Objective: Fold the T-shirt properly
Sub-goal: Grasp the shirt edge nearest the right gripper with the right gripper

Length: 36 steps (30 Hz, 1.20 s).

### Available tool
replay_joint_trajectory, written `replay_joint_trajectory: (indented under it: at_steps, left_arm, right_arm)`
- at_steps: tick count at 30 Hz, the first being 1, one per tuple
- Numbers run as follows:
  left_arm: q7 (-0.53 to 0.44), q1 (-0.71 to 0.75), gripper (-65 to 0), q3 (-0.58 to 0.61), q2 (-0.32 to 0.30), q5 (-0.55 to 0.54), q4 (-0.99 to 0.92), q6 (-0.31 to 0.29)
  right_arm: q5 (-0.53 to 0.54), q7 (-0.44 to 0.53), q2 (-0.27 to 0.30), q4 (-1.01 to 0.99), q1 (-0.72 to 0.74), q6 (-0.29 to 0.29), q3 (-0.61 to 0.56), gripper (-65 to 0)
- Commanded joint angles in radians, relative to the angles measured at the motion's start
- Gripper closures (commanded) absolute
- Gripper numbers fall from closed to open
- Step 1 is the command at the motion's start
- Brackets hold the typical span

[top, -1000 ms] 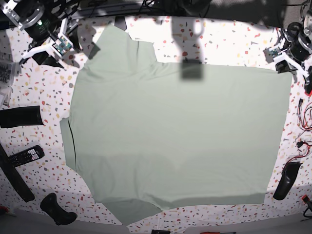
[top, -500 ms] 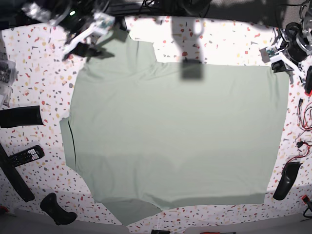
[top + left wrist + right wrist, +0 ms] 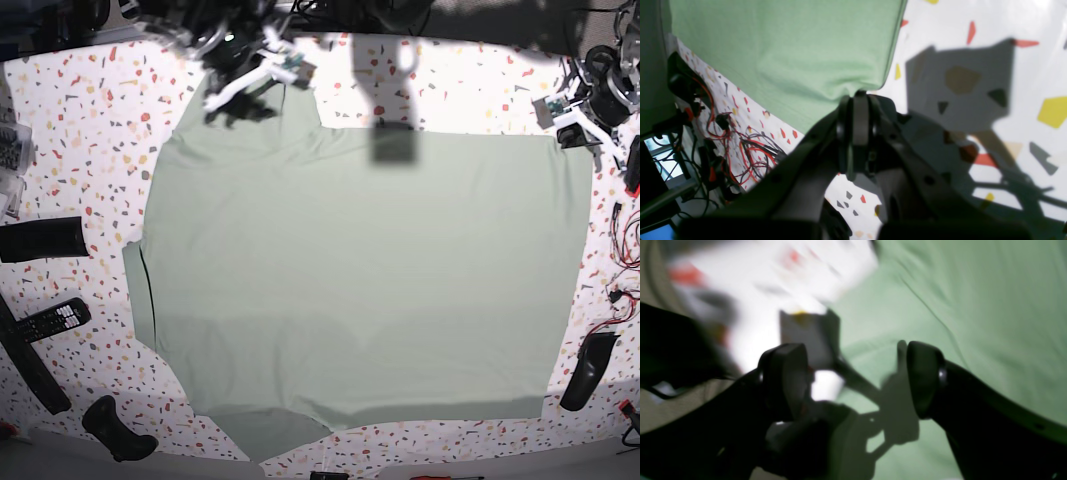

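- Left wrist: left gripper [image 3: 856,100] pinched together on corner of T-shirt [image 3: 790,56], fabric bunched at tips; speckled table [image 3: 973,40] beside, red/black wires [image 3: 733,140] at edge.
- Right wrist: blurred; right gripper [image 3: 853,376] w/ jaws wide apart, nothing between, hanging over T-shirt [image 3: 973,323] near its edge.
- Base: T-shirt [image 3: 360,270] spread flat across table [image 3: 80,130], mid-frame; right gripper [image 3: 245,90] above top-left sleeve area; left gripper [image 3: 568,130] at top-right corner; remote [image 3: 55,320] lying left of the shirt.

Left gripper [image 3: 857,100] closed, right gripper [image 3: 853,380] agape.
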Motion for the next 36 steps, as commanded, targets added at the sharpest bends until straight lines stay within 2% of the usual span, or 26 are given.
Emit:
replay_joint_trajectory:
  at_steps: [1, 6, 9, 11, 16, 20, 22, 24, 27, 28, 33, 36]
  left_arm:
    - [-0.008, 0.0, 0.0, -0.006, -0.019, -0.002, 0.014, 0.016]
    - [-0.008, 0.0, 0.0, -0.006, -0.019, -0.002, 0.014, 0.015]
    - [-0.008, 0.0, 0.0, -0.006, -0.019, -0.002, 0.014, 0.015]
    - [-0.008, 0.0, 0.0, -0.006, -0.019, -0.002, 0.014, 0.015]
    - [-0.008, 0.0, 0.0, -0.006, -0.019, -0.002, 0.014, 0.016]
    - [-0.008, 0.0, 0.0, -0.006, -0.019, -0.002, 0.014, 0.016]
    - [-0.008, 0.0, 0.0, -0.006, -0.019, -0.002, 0.014, 0.015]
    - [-0.008, 0.0, 0.0, -0.006, -0.019, -0.002, 0.014, 0.016]
    - [-0.008, 0.0, 0.0, -0.006, -0.019, -0.002, 0.014, 0.016]
    - [-0.008, 0.0, 0.0, -0.006, -0.019, -0.002, 0.014, 0.015]
    - [-0.008, 0.0, 0.0, -0.006, -0.019, -0.002, 0.014, 0.015]
    - [-0.008, 0.0, 0.0, -0.006, -0.019, -0.002, 0.014, 0.016]
  right_arm:
    - [-0.002, 0.011, 0.0, 0.013, -0.002, -0.023, -0.006, -44.5]
    - [-0.003, -0.077, -0.013, 0.013, -0.002, -0.121, -0.014, -44.5]
    - [-0.067, -0.158, -0.013, 0.013, -0.003, -0.155, -0.014, -44.5]
    - [-0.114, -0.172, -0.013, 0.013, -0.003, -0.192, -0.014, -44.5]
    - [-0.131, -0.185, -0.013, 0.013, -0.003, -0.204, -0.014, -44.5]
    - [-0.132, -0.257, -0.013, 0.013, -0.003, -0.281, -0.014, -44.4]
    - [-0.128, -0.285, -0.013, 0.013, -0.003, -0.288, -0.014, -43.8]
    - [-0.128, -0.298, -0.013, 0.013, -0.003, -0.288, -0.014, -38.3]
    - [-0.128, -0.301, -0.013, 0.013, -0.003, -0.288, -0.014, -23.6]
    - [-0.128, -0.302, -0.013, 0.013, -0.003, -0.288, -0.014, -20.4]
    - [-0.129, -0.304, -0.013, 0.013, -0.003, -0.288, -0.014, -17.5]
    - [-0.129, -0.304, -0.013, 0.013, -0.003, -0.288, -0.014, -1.6]
